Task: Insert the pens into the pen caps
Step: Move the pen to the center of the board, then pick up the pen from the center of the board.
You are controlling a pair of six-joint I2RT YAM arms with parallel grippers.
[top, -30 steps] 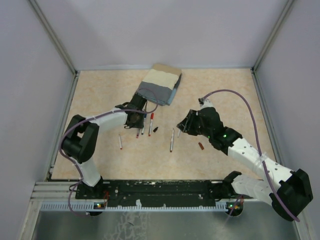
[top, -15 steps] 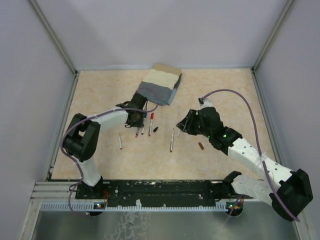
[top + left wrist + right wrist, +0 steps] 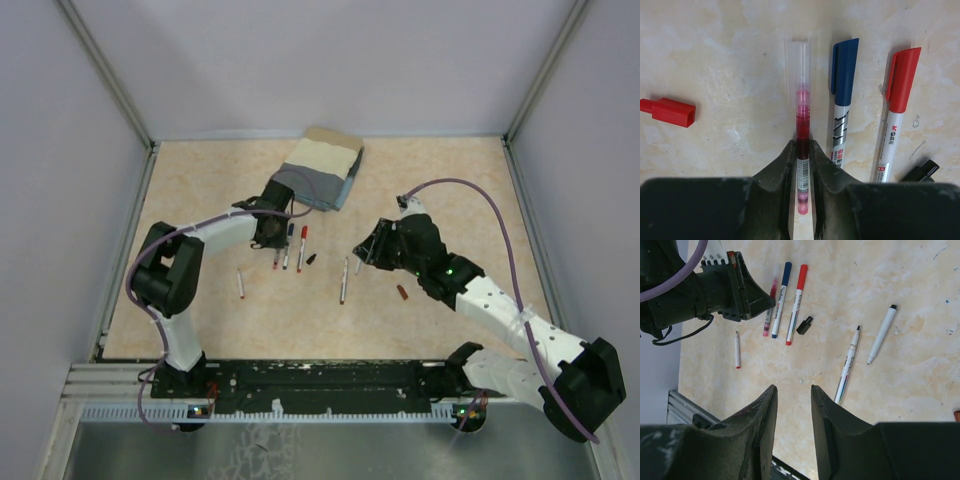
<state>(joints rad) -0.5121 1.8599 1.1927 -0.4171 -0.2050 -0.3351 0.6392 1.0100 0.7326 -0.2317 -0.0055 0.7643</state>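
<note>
My left gripper (image 3: 801, 146) is closed down narrow on the red-ink pen (image 3: 802, 115), pinching its clear barrel low down. A small barcode label sits on the barrel right between the fingers. I cannot read its digits, and I cannot tell whether the pen is off the counter (image 3: 730, 50) or resting on it.

This pen lies parallel to the blue-capped pen (image 3: 842, 100), just beside it but not touching. The blue-capped pen's white barrel carries bold black slanted strokes and a line of red print too small to read. On its other side, also parallel and near, lies the red-capped pen (image 3: 896, 115). The red print there looks like "M&G", with tiny characters below that I cannot make out.

A black cap (image 3: 921, 171) lies loose just beyond the red-capped pen. A red cap (image 3: 669, 111) lies apart on the far side of the red-ink pen.

My right gripper (image 3: 793, 390) hangs partly open with nothing between its fingers, well apart from the blue-capped pen. In its view, two uncapped pens (image 3: 850, 360) (image 3: 881, 334) lie beyond the black cap. A short pen (image 3: 737, 350) lies on the opposite side of the blue-capped pen. The folded cloth (image 3: 320, 168) sits at the back of the counter, near the blue-capped pen's cap end.
</note>
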